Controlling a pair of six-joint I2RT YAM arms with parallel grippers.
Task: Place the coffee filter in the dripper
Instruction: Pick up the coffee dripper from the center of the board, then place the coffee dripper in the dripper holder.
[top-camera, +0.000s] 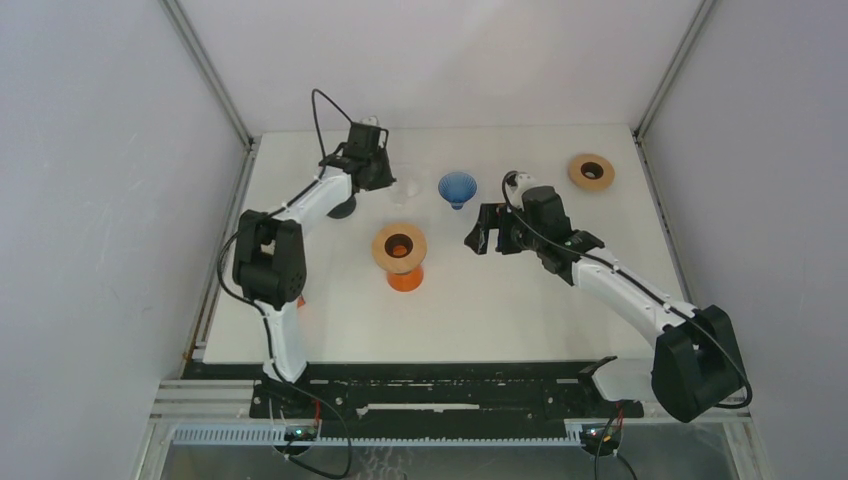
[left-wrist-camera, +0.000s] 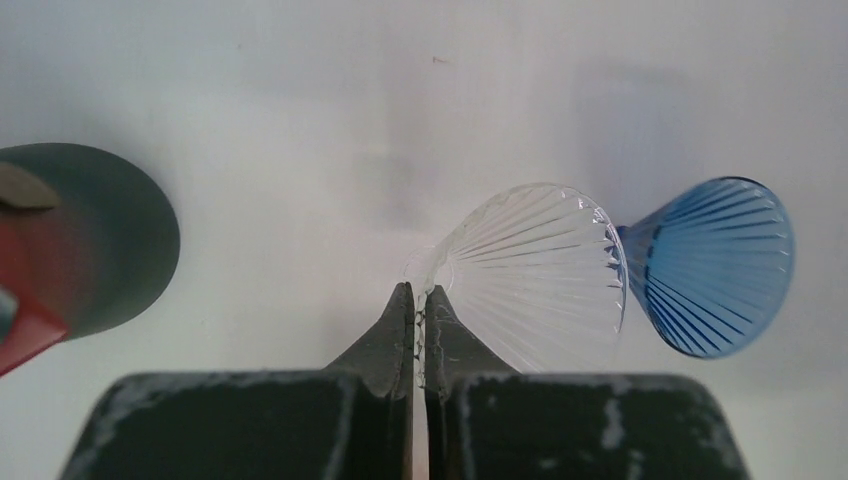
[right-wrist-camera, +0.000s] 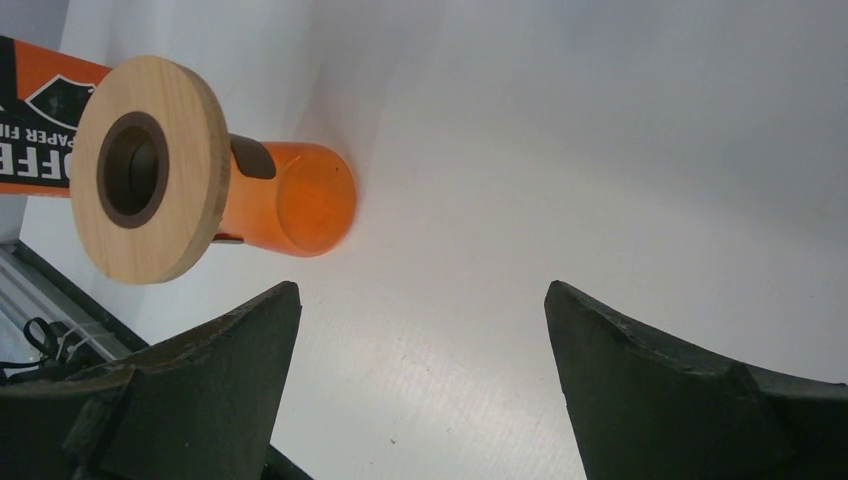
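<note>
A clear ribbed dripper (left-wrist-camera: 540, 270) sits at the back of the table, faint in the top view (top-camera: 405, 188). A blue ribbed dripper (left-wrist-camera: 715, 265) stands just right of it (top-camera: 457, 187). My left gripper (left-wrist-camera: 420, 300) is shut on a clear edge at the clear dripper's wide rim. My right gripper (right-wrist-camera: 420, 290) is open and empty above bare table, right of centre (top-camera: 487, 235). An orange and black box printed "PAPER FI" (right-wrist-camera: 30, 110) shows behind the wooden ring. No loose coffee filter is visible.
An orange cylinder stand (right-wrist-camera: 300, 200) topped by a wooden ring (right-wrist-camera: 150, 170) stands mid-table (top-camera: 400, 250). A second wooden ring (top-camera: 591, 171) lies at the back right. A dark grey round object (left-wrist-camera: 110, 235) sits left of my left gripper (top-camera: 343, 208).
</note>
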